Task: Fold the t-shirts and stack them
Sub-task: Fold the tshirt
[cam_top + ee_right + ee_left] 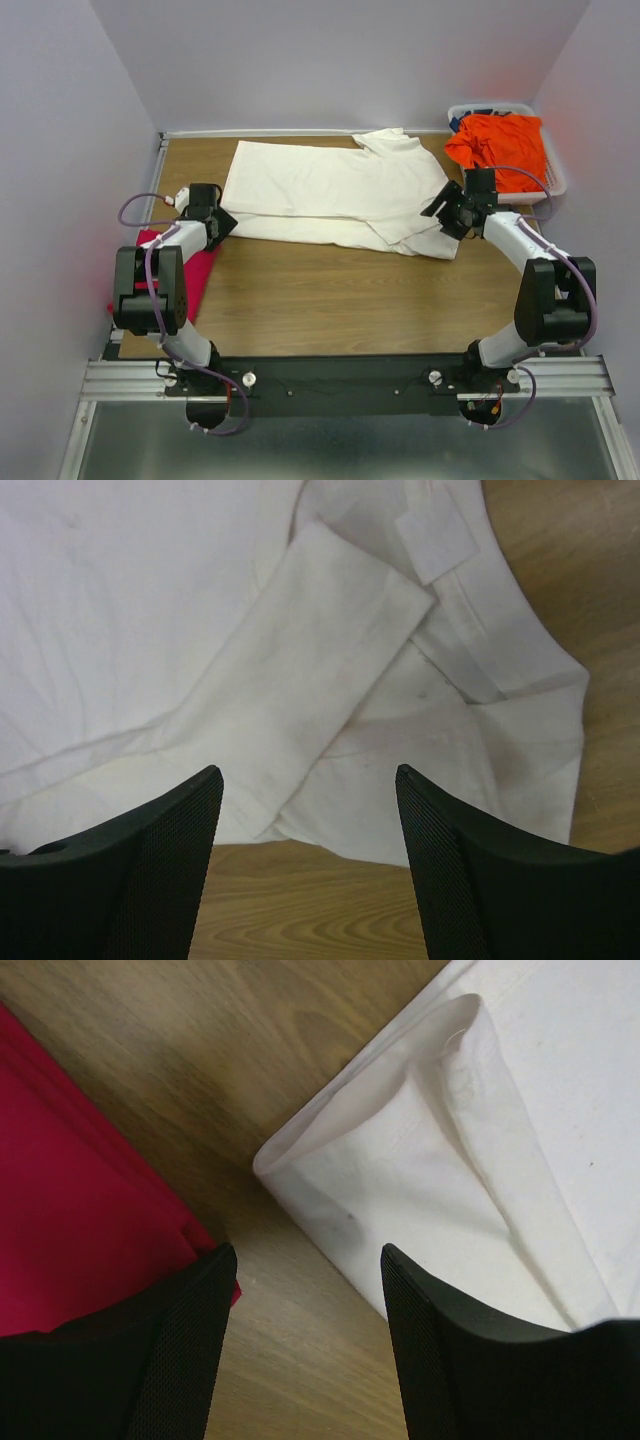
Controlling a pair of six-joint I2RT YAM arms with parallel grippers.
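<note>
Cloth and wood finishes
The cream-white t-shirt [320, 185] looked matt, soft, lightly creased cloth; the table [330, 300] showed smooth wood grain.

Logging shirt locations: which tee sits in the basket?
The bright orange t-shirt, bunched in the white basket at far right. The cream-white t-shirt is spread on the table; the magenta t-shirt lies flat at the left edge.
</note>
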